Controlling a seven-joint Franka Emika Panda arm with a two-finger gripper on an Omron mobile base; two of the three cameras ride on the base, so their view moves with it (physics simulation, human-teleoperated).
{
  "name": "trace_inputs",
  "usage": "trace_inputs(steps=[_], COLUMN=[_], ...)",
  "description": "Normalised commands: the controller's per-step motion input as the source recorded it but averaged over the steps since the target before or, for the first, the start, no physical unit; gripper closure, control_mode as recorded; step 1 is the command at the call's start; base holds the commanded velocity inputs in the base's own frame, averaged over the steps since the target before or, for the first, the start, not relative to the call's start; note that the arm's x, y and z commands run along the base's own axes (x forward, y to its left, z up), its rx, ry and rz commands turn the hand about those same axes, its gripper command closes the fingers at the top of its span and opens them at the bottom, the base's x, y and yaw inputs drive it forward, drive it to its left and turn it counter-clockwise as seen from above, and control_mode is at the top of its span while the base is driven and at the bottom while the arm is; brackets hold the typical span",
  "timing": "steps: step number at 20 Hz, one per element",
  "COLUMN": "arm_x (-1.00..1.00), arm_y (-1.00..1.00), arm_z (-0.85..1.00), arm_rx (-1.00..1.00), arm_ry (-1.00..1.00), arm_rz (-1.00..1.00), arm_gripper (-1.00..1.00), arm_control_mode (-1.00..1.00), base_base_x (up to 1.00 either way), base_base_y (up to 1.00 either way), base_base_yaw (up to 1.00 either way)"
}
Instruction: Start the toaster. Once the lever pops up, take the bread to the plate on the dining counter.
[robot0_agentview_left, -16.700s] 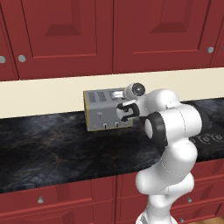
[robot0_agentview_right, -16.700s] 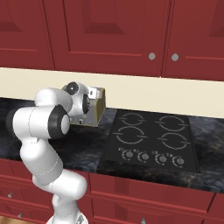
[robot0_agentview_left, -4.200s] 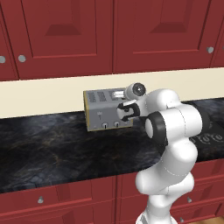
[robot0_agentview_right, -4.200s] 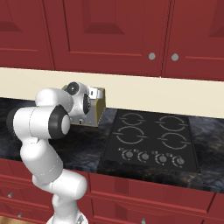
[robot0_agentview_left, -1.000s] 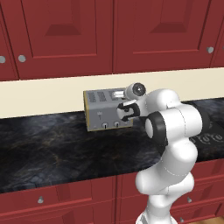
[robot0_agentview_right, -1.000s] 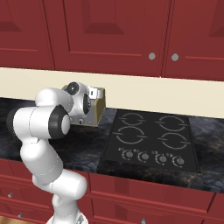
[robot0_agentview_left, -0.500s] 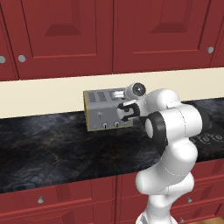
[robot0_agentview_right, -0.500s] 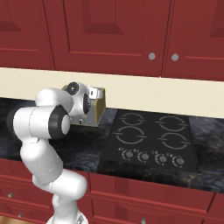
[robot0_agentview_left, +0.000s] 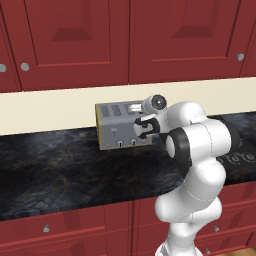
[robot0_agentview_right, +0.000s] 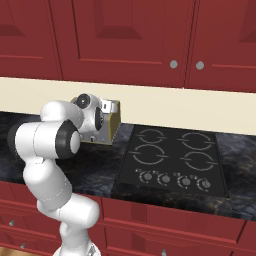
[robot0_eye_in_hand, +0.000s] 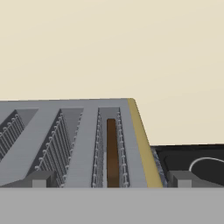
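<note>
Gripper wide open, right over the toaster — nothing held.

Toaster at the back of the black counter, against the pale wall, left of the stove. Bread deep down in the far right slot, seen edge-on as a thin brown strip. One dark finger tip low over the left slots, the other out past the yellow edge — over the counter by the stove. Two small tabs and knobs on the toaster's front, partly hidden by the hand. Red cabinets above.
</note>
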Motion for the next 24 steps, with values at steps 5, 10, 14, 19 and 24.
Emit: trace_inputs(steps=[5,10,14,19,24], arm_x=[0.0,0.0,0.0,0.0,0.0], arm_y=[0.0,0.0,0.0,0.0,0.0], arm_z=[0.0,0.0,0.0,0.0,0.0], arm_rx=[0.0,0.0,0.0,0.0,0.0], arm_ry=[0.0,0.0,0.0,0.0,0.0], arm_rz=[0.0,0.0,0.0,0.0,0.0], arm_gripper=[-1.0,-1.0,-1.0,-1.0,-1.0], arm_control_mode=[-1.0,-1.0,-1.0,-1.0,-1.0], base_base_x=[0.0,0.0,0.0,0.0,0.0], base_base_y=[0.0,0.0,0.0,0.0,0.0], base_base_yaw=[0.0,0.0,0.0,0.0,0.0])
